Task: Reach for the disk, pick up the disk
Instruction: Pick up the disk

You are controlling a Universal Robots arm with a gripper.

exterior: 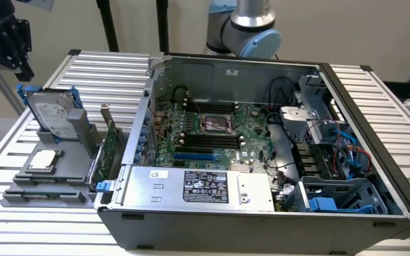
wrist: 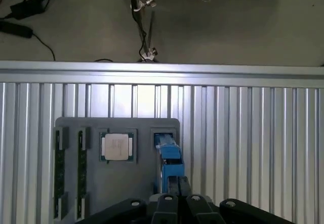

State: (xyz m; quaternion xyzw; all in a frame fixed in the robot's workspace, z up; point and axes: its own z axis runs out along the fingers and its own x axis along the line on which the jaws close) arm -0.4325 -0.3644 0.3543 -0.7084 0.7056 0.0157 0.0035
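End effector (exterior: 6, 45) hung in the air high above the disk end of the grey fixture (exterior: 48, 184), touching nothing; couldn't tell from either view whether it was spread or closed. The wrist view looked straight down past the end effector (wrist: 177, 184) onto the fixture (wrist: 116, 193), so I read it as lined up over the disk (wrist: 169, 155) for a top-down approach. Disk (exterior: 52, 114) stood on edge in the slot at one end of the fixture, label face showing in the exterior view, blue rails along its sides. Upright presumably so the top edge was free to pinch across the thin dimension. It sat untouched in the slot, so the reach was not complete and the pick not done. CPU chip (exterior: 42, 160) lay flat in the recess mid-fixture, just beside the disk slot; low enough that it looked unlikely to get in the way. Memory sticks (wrist: 59, 173) sat in the slots at the fixture's opposite end, well apart from the disk. Fixture rested on the slatted table (exterior: 376, 96), with the open PC case (exterior: 262, 224) just beside it on the exterior view's right.
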